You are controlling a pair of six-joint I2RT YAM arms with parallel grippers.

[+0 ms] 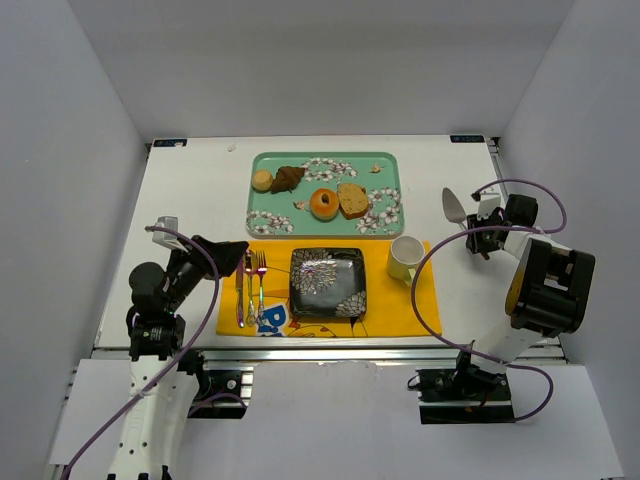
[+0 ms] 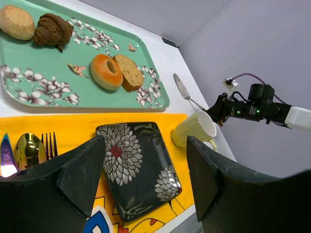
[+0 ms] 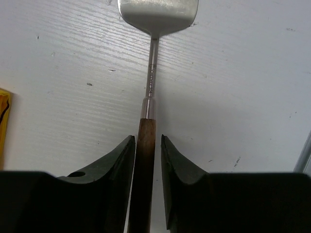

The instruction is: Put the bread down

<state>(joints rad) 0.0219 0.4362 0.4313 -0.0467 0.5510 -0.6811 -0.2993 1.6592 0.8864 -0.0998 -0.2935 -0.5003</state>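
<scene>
Table (image 1: 190, 200): white, fills the middle of the top view.
Tray (image 1: 325, 229): mint green, floral, lies upper centre on the table.
Placemat (image 1: 425, 300): yellow, lies just below the tray, near the front edge.
Spatula (image 1: 453, 205): lies on bare table at right, metal blade toward the back, wooden handle toward the right arm.

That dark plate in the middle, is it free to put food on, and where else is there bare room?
The dark plate is bare. So is the white table left of the green tray, and the strip behind it. The tray has some bare room around the bread, a round bun, donut and slice. Cutlery and a cup flank the plate.
</scene>
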